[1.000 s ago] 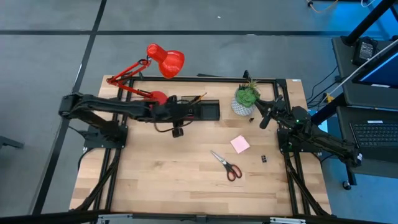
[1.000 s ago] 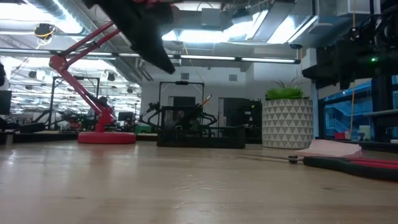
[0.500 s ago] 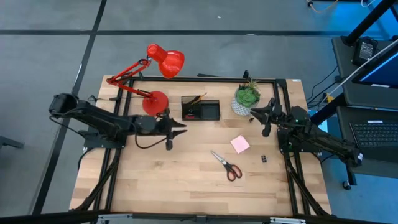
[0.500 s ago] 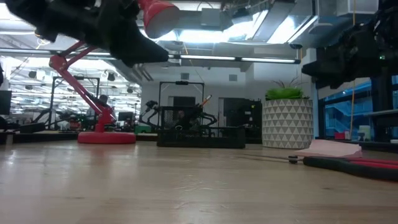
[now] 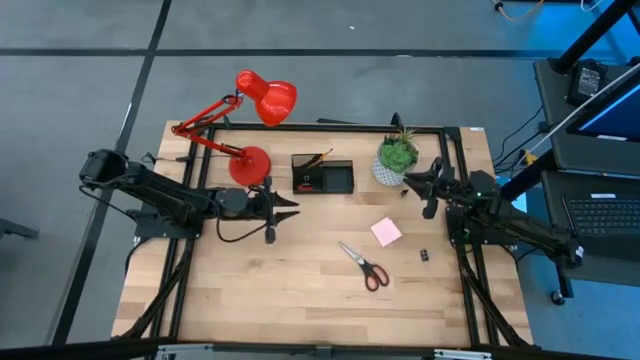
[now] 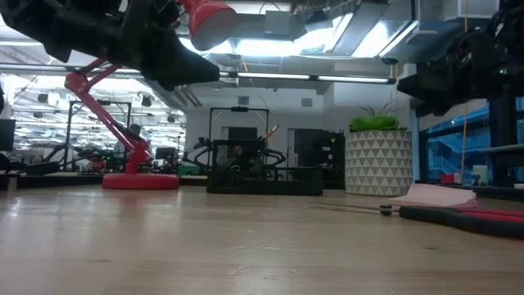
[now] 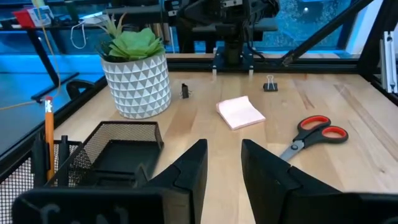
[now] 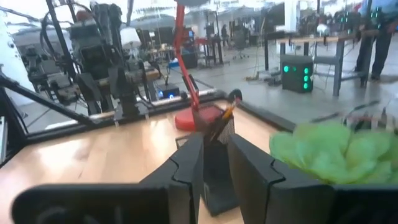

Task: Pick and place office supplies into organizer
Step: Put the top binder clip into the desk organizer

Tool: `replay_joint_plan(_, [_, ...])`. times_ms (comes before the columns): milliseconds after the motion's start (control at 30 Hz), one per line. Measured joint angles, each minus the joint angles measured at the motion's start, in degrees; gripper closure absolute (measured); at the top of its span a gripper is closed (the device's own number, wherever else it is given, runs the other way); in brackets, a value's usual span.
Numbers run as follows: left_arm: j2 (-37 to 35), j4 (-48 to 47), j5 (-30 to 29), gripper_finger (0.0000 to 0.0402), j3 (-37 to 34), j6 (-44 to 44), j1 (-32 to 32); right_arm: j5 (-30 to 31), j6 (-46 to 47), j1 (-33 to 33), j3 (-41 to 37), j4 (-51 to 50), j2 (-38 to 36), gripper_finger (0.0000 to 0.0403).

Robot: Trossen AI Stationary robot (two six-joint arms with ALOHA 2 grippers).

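I see a red lamp (image 5: 262, 97), a black mesh organizer (image 7: 118, 149) with an orange pencil (image 7: 49, 137), a green plant (image 7: 132, 41) in a white triangle-patterned pot (image 7: 137, 83), a pink pad (image 7: 240, 112), and red-handled scissors (image 7: 314, 131) on the pale wood table (image 5: 300, 290).

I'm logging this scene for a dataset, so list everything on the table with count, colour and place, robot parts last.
Organizer: one, black mesh, back centre of the table, an orange pencil standing in it.
Desk lamp: one, red, back left, beside the organizer.
Potted plant: one, green in a white pot, right of the organizer.
Sticky-note pad: one, pink, right of centre.
Scissors: one pair, red handles, in front of the pad.
Binder clips: two seen, black, near the right edge.
Left gripper: empty, open, above the table in front of the lamp.
Right gripper: empty, open, beside the plant.
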Motion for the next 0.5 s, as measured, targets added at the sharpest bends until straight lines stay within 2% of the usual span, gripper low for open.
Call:
replay_joint_plan(267, [0.00,-0.02,-0.02,0.0309,0.00,0.00,0.00,1.96,-3.94,0.00,4.12,-1.65,1.35,0.0323])
replay_joint_plan(500, [0.00,-0.03,-0.38,0.0309,0.00,0.00,0.00,2.12,-5.92,0.02,13.40,-12.08,10.32,0.0323])
